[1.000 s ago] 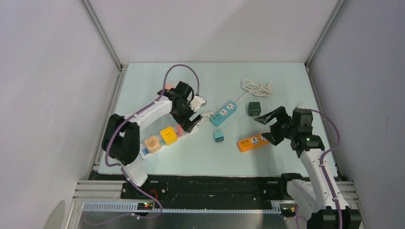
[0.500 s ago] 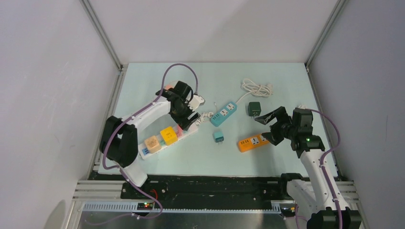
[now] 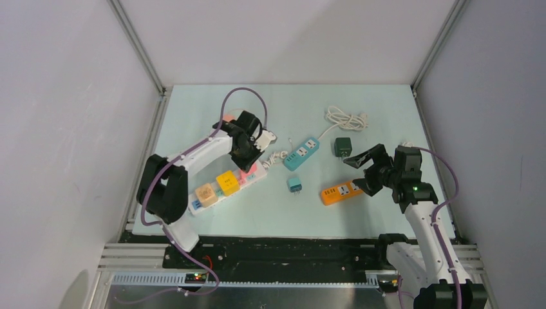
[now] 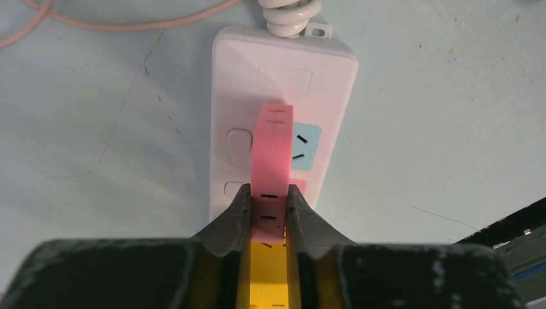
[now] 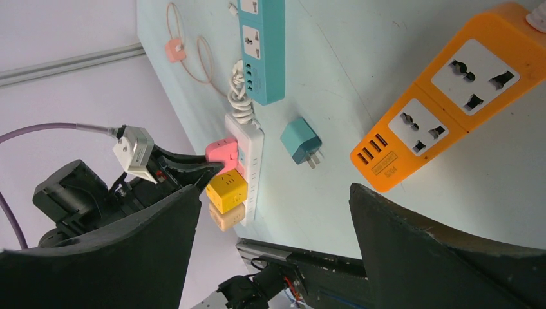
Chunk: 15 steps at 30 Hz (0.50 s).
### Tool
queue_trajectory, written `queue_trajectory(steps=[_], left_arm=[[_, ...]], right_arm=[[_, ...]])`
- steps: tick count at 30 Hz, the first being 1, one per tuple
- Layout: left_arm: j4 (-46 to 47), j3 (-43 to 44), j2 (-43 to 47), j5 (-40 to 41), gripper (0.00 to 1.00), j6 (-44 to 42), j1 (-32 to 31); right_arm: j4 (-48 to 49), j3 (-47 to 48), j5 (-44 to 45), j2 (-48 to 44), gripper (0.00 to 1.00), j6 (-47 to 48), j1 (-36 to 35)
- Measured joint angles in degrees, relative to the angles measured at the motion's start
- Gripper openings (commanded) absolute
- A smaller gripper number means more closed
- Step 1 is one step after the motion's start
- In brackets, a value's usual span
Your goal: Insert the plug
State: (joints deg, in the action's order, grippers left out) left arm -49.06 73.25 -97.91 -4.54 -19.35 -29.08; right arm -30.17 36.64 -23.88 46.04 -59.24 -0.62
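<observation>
A pink cube plug [image 4: 273,151] stands on the white power strip [image 4: 283,71], next to a yellow cube plug [image 3: 226,182]. My left gripper [image 4: 268,193] is shut on the pink plug, one finger on each side. From above, the left gripper [image 3: 248,151] is over the strip's far end and hides most of the pink plug [image 3: 247,170]. My right gripper [image 3: 360,171] is open and holds nothing, just right of the orange power strip [image 3: 340,192]. The right wrist view shows the orange power strip [image 5: 451,90] and the pink plug [image 5: 222,151].
A beige cube plug [image 3: 205,192] sits on the white strip's near end. A teal power strip [image 3: 301,153], a loose teal plug [image 3: 295,184], a dark green adapter [image 3: 342,147] and a coiled white cable [image 3: 348,118] lie mid-table.
The left jaws have closed from wide open onto the pink plug. The right arm has hardly moved.
</observation>
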Motion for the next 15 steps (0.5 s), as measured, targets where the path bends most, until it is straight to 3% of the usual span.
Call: queue_trajectory(steps=[11, 12, 13, 15], left_arm=[[0.5, -0.7, 0.2, 1.3, 0.01, 0.3, -1.1], [0.6, -0.8, 0.3, 1.5, 0.15, 0.3, -1.2], [0.6, -0.8, 0.3, 1.7, 0.76, 0.3, -1.3], [0.7, -0.8, 0.4, 2.4, 0.97, 0.1, -1.5]], right_arm=[[0.0, 0.0, 0.0, 0.4, 0.90, 0.0, 0.0], [0.0, 0.0, 0.0, 0.5, 0.94, 0.1, 0.0], [0.0, 0.0, 0.0, 0.7, 0.96, 0.3, 0.0], [-0.1, 0.0, 0.1, 0.8, 0.99, 0.7, 0.0]])
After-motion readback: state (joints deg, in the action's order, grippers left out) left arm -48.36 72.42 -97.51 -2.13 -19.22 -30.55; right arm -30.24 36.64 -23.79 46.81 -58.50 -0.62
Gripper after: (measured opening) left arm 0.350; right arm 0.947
